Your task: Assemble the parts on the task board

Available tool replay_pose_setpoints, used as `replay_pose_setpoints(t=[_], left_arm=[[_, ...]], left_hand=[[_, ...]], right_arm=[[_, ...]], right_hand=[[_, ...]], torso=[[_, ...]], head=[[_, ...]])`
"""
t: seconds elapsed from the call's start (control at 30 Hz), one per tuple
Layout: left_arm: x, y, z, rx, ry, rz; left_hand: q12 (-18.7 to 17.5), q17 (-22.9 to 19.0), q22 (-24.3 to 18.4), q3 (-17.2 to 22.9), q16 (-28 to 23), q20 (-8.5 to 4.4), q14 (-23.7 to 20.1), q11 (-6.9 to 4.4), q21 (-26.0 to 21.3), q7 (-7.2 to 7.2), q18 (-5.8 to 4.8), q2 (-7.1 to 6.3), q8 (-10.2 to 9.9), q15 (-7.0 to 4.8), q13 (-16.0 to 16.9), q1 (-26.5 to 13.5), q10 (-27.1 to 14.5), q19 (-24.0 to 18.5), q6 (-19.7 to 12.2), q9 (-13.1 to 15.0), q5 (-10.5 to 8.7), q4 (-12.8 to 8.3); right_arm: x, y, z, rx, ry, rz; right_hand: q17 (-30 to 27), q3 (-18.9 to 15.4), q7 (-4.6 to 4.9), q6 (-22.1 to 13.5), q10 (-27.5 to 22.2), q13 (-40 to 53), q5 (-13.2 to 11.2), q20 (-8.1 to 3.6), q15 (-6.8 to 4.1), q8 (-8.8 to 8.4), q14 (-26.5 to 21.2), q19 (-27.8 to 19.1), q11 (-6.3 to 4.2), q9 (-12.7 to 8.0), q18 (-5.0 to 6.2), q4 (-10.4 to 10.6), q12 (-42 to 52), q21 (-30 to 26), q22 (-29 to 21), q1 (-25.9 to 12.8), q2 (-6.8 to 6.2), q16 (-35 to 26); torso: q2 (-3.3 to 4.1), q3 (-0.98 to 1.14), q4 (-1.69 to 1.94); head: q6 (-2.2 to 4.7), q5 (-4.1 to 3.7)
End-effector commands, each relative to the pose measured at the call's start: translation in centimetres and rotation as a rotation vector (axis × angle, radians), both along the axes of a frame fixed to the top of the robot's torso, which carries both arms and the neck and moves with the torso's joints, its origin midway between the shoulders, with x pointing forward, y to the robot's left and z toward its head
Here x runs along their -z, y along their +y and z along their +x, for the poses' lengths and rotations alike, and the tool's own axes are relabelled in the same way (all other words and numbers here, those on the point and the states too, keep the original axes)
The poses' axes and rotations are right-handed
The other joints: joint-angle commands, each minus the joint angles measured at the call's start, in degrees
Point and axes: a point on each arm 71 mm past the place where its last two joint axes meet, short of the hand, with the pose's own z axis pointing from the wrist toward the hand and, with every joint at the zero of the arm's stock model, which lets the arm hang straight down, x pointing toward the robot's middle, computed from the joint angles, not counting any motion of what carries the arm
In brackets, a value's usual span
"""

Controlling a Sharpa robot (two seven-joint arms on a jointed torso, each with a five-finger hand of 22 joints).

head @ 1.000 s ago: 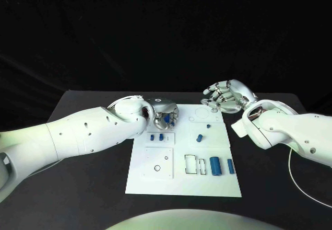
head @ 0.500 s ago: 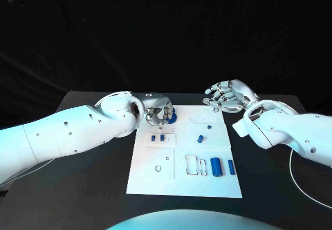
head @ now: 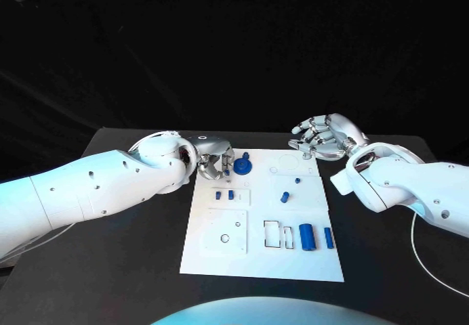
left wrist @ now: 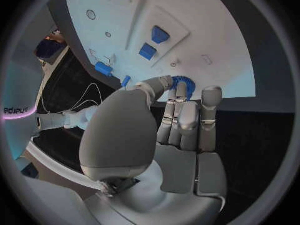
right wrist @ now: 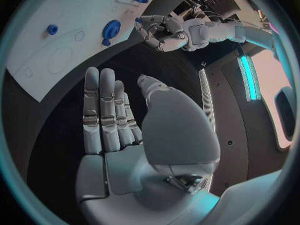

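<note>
I see the gear (head: pixel 242 164) seated at the board's (head: pixel 262 261) far edge, my left robot hand (head: pixel 213 164) just beside it, gripping something I think. A stray finger could knock it loose. Right robot hand (head: pixel 322 137) hangs empty, fingers spread.

Right robot hand (right wrist: pixel 125 135) open above black table (right wrist: pixel 75 105), beside task board (right wrist: pixel 69 30) with blue parts (right wrist: pixel 111 30).

Blue gear (left wrist: pixel 185 85) partly hidden behind left hand (left wrist: pixel 181 117) fingers (left wrist: pixel 210 101); contact unclear.
</note>
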Motion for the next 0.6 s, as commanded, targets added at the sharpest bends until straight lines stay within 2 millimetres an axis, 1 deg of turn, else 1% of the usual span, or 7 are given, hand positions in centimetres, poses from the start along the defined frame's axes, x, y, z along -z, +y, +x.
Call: replay_pose_setpoints(t=[0.03,0.13,0.33,0.6], left_arm=[[0.5,0.0,0.0,0.002,0.036,0.018],[0.8,0.0,0.0,0.001,0.046,0.025],[1.3,0.0,-0.1,0.003,0.064,0.028],[1.6,-0.3,-0.1,0.011,0.081,0.027]], left_hand=[[-0.37,-0.05,-0.06,-0.18,-0.1,-0.03,0.35,-0.02,0.04,0.09,-0.25,0.05,-0.35,-0.01,-0.03,-0.69,0.3,0.34,0.44,0.1,-0.16,-0.19],[-0.37,-0.05,-0.06,-0.18,-0.1,-0.03,0.35,-0.02,0.04,0.09,-0.25,0.05,-0.35,-0.01,-0.03,-0.69,0.3,0.34,0.44,0.1,-0.16,-0.19],[-0.46,-0.3,-0.22,-0.16,-0.17,-0.03,0.27,-0.05,-0.05,0.06,-0.22,0.06,-0.39,-0.02,-0.03,-0.67,0.33,0.23,0.45,0.1,-0.17,-0.24],[-0.52,-0.31,-0.27,-0.14,-0.19,-0.04,0.25,-0.05,-0.08,0.05,-0.21,0.08,-0.44,-0.03,-0.03,-0.66,0.35,0.19,0.44,0.1,-0.18,-0.28]], right_arm=[[0.0,0.1,0.0,-0.011,-0.009,0.005],[0.0,0.1,-0.1,-0.011,-0.01,0.005],[0.0,0.0,-0.1,-0.008,-0.012,0.005],[0.0,0.0,-0.1,-0.009,-0.014,0.006]], right_hand=[[0.09,0.33,0.26,-0.25,-0.47,-0.05,-0.22,-0.01,0.39,0.21,0.03,0.29,0.04,0.09,0.63,0.12,-0.39,-0.33,-0.1,-0.31,-0.08,-0.33],[0.12,0.38,0.26,-0.25,-0.47,-0.11,-0.21,-0.01,0.38,0.23,0.05,0.31,0.04,0.09,0.63,0.1,-0.39,-0.37,-0.15,-0.27,-0.07,-0.4],[0.13,0.39,0.26,-0.25,-0.47,-0.13,-0.21,-0.01,0.38,0.24,0.06,0.31,0.04,0.09,0.63,0.1,-0.39,-0.38,-0.16,-0.26,-0.06,-0.42],[0.14,0.39,0.26,-0.26,-0.47,-0.18,-0.22,-0.01,0.39,0.25,0.06,0.32,0.04,0.09,0.63,0.11,-0.4,-0.41,-0.2,-0.28,-0.07,-0.47]], torso=[[0.01,0.0,-0.05],[0.04,-0.03,-0.06],[0.0,0.07,-0.07],[0.04,0.09,-0.09]], head=[[-0.01,0.2],[-0.06,0.17],[-0.08,0.39],[-0.14,0.33]])
